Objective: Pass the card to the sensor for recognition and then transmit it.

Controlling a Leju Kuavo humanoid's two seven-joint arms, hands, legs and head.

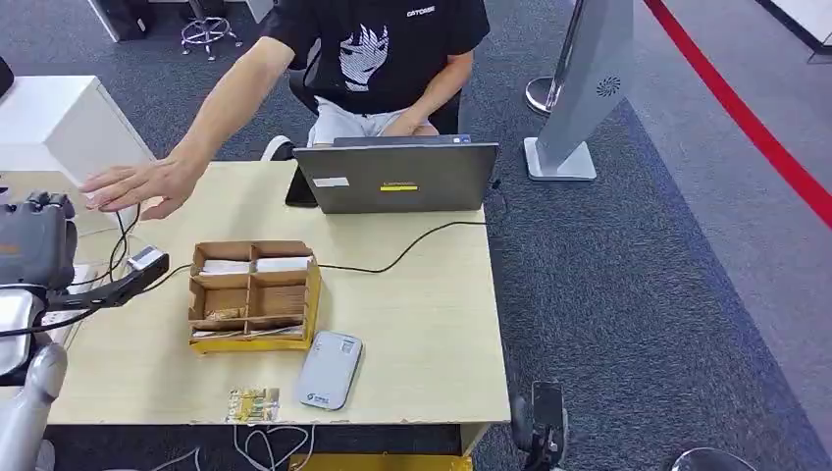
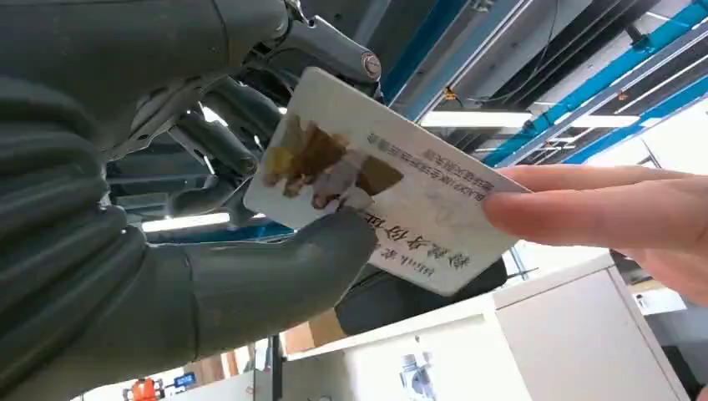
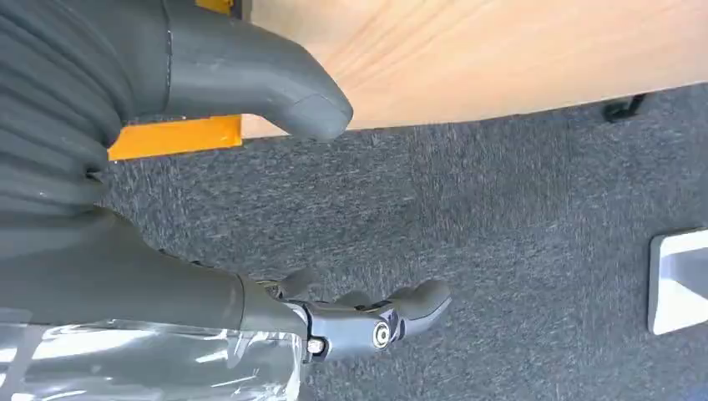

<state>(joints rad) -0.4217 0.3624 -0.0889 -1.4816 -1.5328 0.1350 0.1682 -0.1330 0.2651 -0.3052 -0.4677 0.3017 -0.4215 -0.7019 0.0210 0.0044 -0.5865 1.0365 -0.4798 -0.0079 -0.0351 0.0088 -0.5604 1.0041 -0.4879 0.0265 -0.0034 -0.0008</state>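
**At the table's left edge, a card between two hands**

At the left edge of the table [image 1: 412, 324], the robot's left hand [image 2: 209, 209] pinches a card [image 2: 376, 180] between its thick thumb and its darker fingers, the card tilted and printed side showing in the left wrist view; a person's hand [image 2: 601, 213] touches the card's far end with its fingertips, though whether it grips the card I cannot tell; in the head view that person sits behind the table's far edge and stretches an arm [image 1: 221, 113] across to the far left corner, above the left hand. The right hand [image 3: 250, 167] hangs below the table's edge over grey carpet [image 3: 501, 225], its thumb and fingers apart with nothing in them. On the table, a laptop [image 1: 397, 175] stands at the far edge; a wooden box [image 1: 253, 294] with compartments sits near the middle; a flat white sensor [image 1: 331, 369] lies just beside the box toward the near edge; a small clear packet [image 1: 253, 403] lies at the near edge; a dark cable [image 1: 412, 245] runs from the laptop's side toward the box.
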